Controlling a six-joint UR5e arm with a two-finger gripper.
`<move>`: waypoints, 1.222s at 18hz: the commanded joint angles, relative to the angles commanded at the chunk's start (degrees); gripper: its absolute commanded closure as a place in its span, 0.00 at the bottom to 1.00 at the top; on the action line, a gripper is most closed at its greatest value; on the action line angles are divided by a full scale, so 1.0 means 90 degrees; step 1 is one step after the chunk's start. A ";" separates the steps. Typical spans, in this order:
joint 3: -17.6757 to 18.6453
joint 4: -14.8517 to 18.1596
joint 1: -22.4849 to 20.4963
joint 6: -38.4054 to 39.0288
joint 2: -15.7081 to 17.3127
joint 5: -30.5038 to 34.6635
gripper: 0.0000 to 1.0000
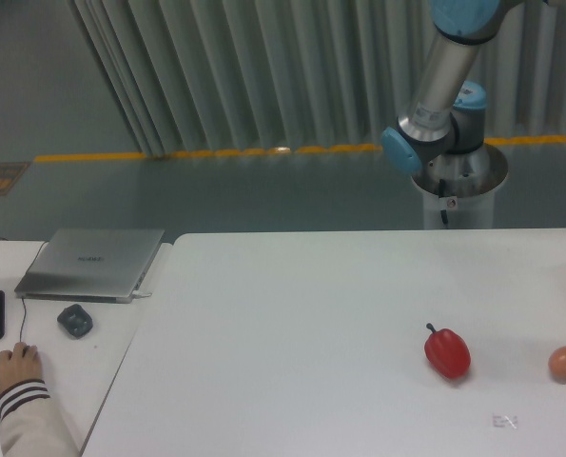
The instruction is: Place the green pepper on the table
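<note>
- 1 robot arm (446,81) shows at the upper right behind the tabletop (292,333); its fingers lie outside the picture, so their spread cannot be told.
- No green pepper shows anywhere in view, so its place relative to the fingers cannot be told.
- 1 red pepper (448,351) and 1 orange-brown egg-like object (565,363) rest on the tabletop, well apart.
- On the narrower desk (83,371) sit 1 laptop (92,263) and 1 dark mouse (74,319), with 1 person's hand (18,366) near them.

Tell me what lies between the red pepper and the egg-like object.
Nothing: in the camera view only bare white table separates the red pepper from the orange-brown egg-like object.
</note>
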State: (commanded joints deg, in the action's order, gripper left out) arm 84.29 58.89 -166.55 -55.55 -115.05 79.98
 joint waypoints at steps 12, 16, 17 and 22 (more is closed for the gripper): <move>0.0058 -0.0020 -0.0010 0.0010 -0.0264 0.0010 0.00; 0.0088 -0.0019 -0.0010 0.0010 -0.0380 0.0010 0.00; 0.0088 -0.0020 -0.0010 0.0010 -0.0391 0.0010 0.00; 0.0078 -0.0029 -0.0010 -0.0029 -0.0498 0.0010 0.00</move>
State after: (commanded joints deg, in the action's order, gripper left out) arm 84.99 58.62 -166.64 -55.81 -119.53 80.07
